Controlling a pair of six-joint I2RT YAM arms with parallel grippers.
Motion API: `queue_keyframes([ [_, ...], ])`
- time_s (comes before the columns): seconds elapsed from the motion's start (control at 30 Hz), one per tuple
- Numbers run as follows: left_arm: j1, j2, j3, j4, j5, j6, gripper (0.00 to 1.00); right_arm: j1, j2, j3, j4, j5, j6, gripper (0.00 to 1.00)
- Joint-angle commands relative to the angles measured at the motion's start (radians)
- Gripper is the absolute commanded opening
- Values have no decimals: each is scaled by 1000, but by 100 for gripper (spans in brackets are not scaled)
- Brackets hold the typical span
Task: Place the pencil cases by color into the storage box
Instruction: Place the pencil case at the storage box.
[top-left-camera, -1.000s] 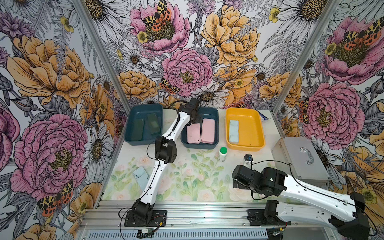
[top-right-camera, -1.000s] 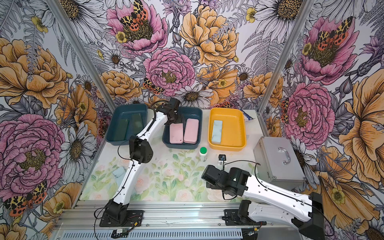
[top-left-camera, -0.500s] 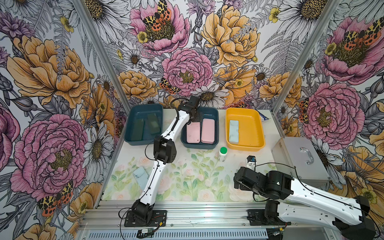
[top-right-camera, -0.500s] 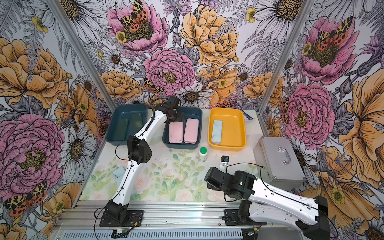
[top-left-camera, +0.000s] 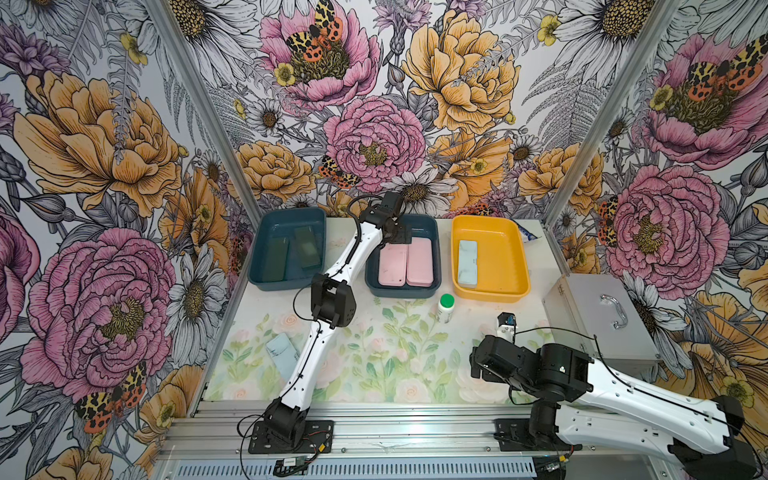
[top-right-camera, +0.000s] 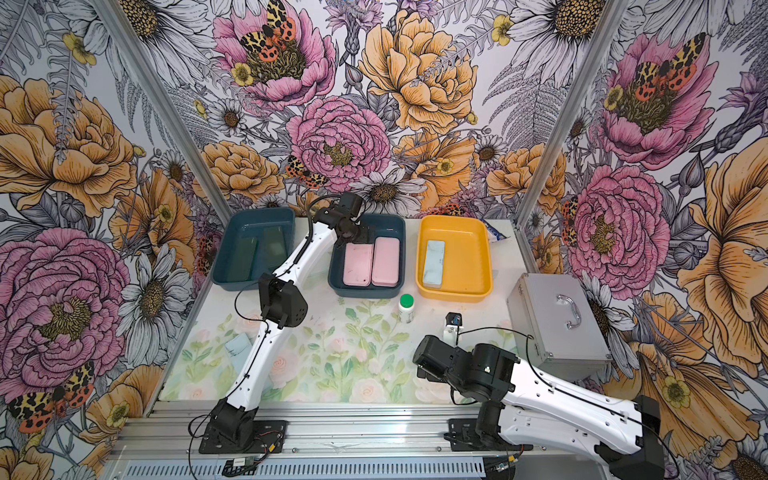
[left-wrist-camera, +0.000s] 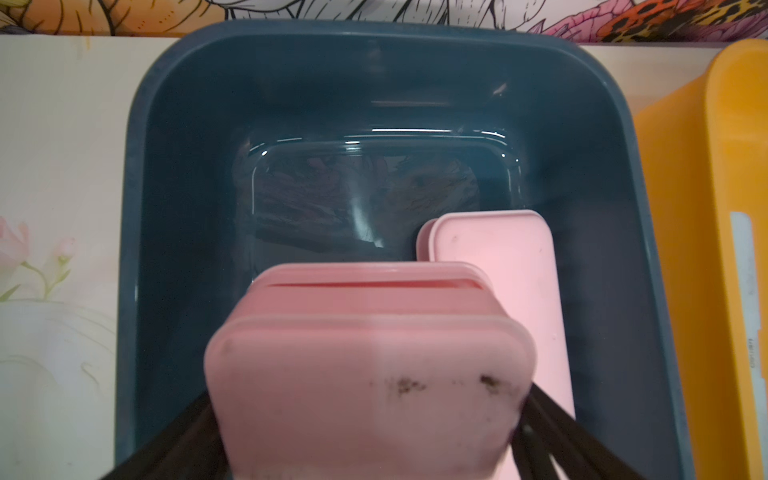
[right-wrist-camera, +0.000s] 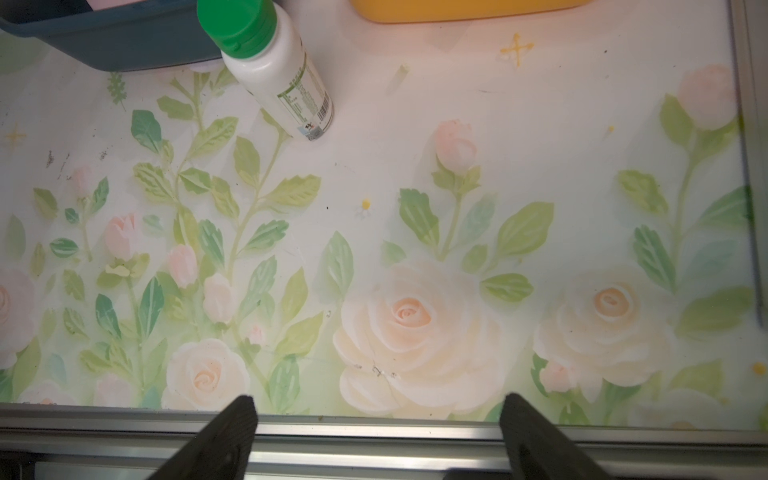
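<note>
Right wrist view gives us the only label: the white bottle (right-wrist-camera: 274, 70) with a green cap carries a barcode (right-wrist-camera: 325, 110) and fine green print too small to read; faint marks on the boxed light blue case (left-wrist-camera: 746, 291) in the yellow box (top-left-camera: 498, 257) are equally illegible; the right gripper (right-wrist-camera: 376, 415) hangs over the near edge of the table (right-wrist-camera: 415, 166), fingers (right-wrist-camera: 232, 432) spread wide, nothing between them; the left gripper (top-left-camera: 398, 237) is at the far end of the middle box (left-wrist-camera: 166, 208); the left pink case (left-wrist-camera: 365, 374) sits between its widely parted fingers (left-wrist-camera: 174, 440), each meeting a long edge; whether they squeeze it we cannot tell; the right pink case (left-wrist-camera: 498, 257) lies flat just beside it; two green cases (top-left-camera: 308, 249) lie in the left box (top-left-camera: 254, 272); a loose light blue case (top-left-camera: 282, 353) lies near left on the table.
</note>
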Motion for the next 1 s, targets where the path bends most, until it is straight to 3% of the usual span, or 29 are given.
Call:
queue_keyframes([
  [0.0,10,10,25,25,40,24,78,9,-20,-17,-20,-4,26,95],
  [0.03,12,15,27,23,60,25,74,9,-24,-20,-20,-5,27,95],
  [0.1,11,6,3,24,41,20,94,10,-28,-23,-22,-5,26,95],
  [0.13,7,-1,-7,24,29,26,99,10,-29,-24,-21,-7,26,95],
  [0.33,-10,-10,-3,24,-7,45,99,9,-29,-30,-21,-10,23,95],
  [0.47,-49,-12,12,28,-195,111,99,9,-30,-31,-21,-10,23,95],
  [0.53,-57,-3,20,33,-230,121,99,9,-31,-32,-22,-10,28,95],
  [0.67,-55,19,32,74,-123,97,99,11,-37,-34,-22,-13,31,95],
  [0.87,-61,2,35,79,-204,71,99,10,-40,-41,-24,-13,42,95],
  [0.97,-61,-69,-30,77,-247,49,99,12,-37,-44,-23,-12,41,95],
])
